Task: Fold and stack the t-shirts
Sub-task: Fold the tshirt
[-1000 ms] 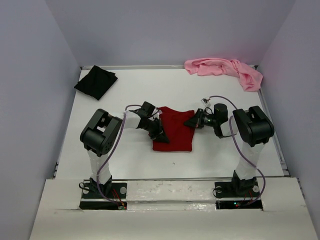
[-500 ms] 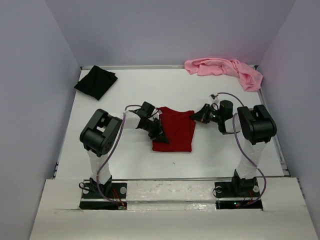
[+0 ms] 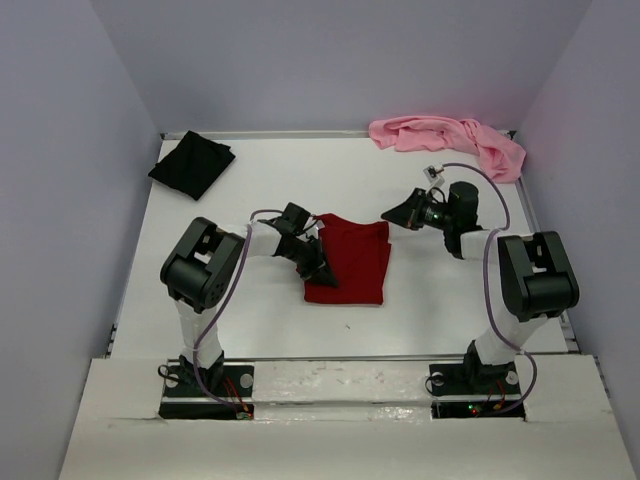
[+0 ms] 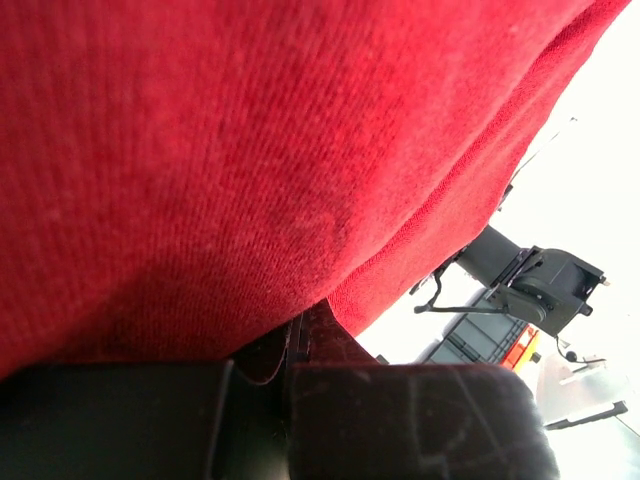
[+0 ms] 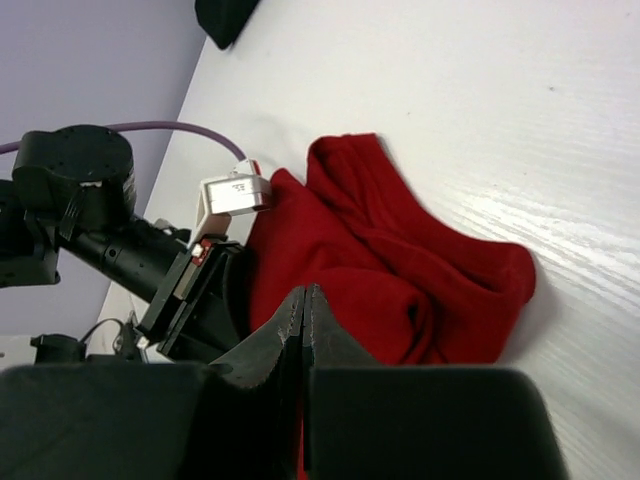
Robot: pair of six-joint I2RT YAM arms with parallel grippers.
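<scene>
So far, only the dark red shirt [image 3: 350, 262] is lying folded mid-tabletop [image 3: 250, 320]. The left gripper [image 3: 322, 268] is pressing shut on its left edge, in the way. The right gripper [image 3: 392, 215] is hovering shut, empty. The black shirt [image 3: 192, 163] at the far-left corner and the crumpled pink shirt [image 3: 445, 138] at the far-right are waiting, unstacked.

A white table [image 3: 230, 200] with a faint wood grain fills the floor of the enclosure. Plain pale lavender walls stand at its back [image 3: 340, 60], left [image 3: 60, 200] and right [image 3: 600, 200]. A white-painted ledge [image 3: 340, 430] with rough edges runs along its near side.
</scene>
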